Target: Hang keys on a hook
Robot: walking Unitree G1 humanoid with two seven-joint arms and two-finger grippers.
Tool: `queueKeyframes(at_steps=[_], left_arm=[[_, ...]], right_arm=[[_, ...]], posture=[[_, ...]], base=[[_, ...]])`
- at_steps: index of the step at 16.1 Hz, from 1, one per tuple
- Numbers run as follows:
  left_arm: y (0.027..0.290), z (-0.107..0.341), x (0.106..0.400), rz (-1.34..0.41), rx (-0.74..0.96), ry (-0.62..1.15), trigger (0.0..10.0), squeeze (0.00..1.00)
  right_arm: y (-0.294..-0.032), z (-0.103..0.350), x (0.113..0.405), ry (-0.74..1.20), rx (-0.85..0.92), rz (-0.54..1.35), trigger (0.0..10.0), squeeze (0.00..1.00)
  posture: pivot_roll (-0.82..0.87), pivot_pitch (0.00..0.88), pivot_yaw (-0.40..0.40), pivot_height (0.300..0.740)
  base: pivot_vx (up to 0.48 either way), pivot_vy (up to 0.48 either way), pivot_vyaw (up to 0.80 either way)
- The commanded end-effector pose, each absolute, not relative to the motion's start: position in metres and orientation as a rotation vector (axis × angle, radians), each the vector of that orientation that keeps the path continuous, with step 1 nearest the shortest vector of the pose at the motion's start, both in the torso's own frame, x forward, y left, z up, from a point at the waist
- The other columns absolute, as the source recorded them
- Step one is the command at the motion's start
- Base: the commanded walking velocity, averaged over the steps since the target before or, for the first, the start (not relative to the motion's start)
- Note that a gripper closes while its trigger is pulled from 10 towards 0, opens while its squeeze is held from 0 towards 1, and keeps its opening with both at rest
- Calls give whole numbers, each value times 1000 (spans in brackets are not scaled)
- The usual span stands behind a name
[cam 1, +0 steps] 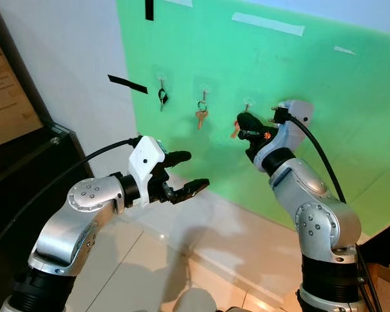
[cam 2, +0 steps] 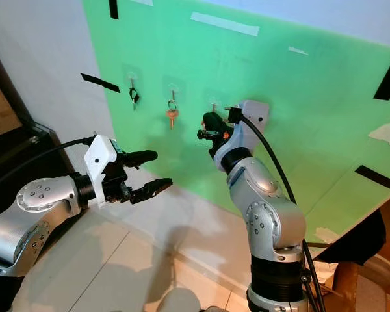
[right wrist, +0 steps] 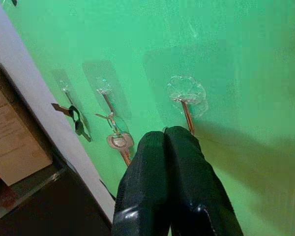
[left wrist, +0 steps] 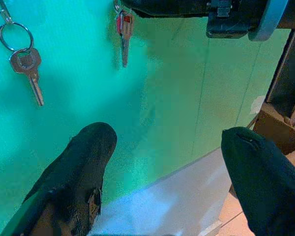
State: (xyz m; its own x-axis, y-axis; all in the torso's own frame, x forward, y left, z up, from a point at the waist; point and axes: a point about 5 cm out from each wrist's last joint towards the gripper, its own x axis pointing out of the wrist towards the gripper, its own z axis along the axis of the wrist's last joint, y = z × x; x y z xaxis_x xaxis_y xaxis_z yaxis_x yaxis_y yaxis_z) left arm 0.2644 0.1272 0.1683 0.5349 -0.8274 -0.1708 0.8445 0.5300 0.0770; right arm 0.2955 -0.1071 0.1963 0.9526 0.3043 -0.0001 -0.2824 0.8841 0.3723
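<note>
— What sat nearest?

— My left claw (cam 1: 185,174), wide open, empty, idling at seven o'clock of the hooks. My right claw (right wrist: 169,142) was pinched shut on the key (left wrist: 124,37), right under the third hook (right wrist: 186,93).

— The risk?

— I judged the ring might miss the hook's tip and drop.

— Your pose?

— Right arm raised, wrist bent toward the green wall (cam 1: 351,104).

You have three hooks in a row on the wall: the left hook (cam 1: 161,83) carries a fob (cam 1: 162,97), the middle hook (cam 1: 203,91) a key (cam 1: 201,117), and the right tool (cam 1: 242,125) sits at the right hook (right wrist: 186,92).
</note>
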Motion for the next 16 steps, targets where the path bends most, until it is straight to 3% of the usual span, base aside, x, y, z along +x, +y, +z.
queueKeyframes(at_steps=[1, 8, 12, 16], left_arm=[[127, 171, 262, -1006, 171, 102, 10000, 0], [126, 170, 262, -1011, 174, 108, 10000, 0], [127, 171, 262, -1010, 174, 108, 10000, 0], [127, 170, 263, -1011, 174, 114, 10000, 0]], right_arm=[[-114, 191, 295, 81, 370, 273, 10000, 0], [-103, 176, 288, 177, 320, 327, 10000, 0], [-105, 201, 288, 11, 413, 356, 10000, 0], [-110, 207, 286, 11, 279, 417, 10000, 0]], posture=[[-8, 0, -52, 740], [-8, 0, -52, 740], [-4, 0, -54, 740], [-15, 0, -44, 740]], base=[[0, 0, 0], [0, 0, 0], [0, 0, 0], [0, 0, 0]])
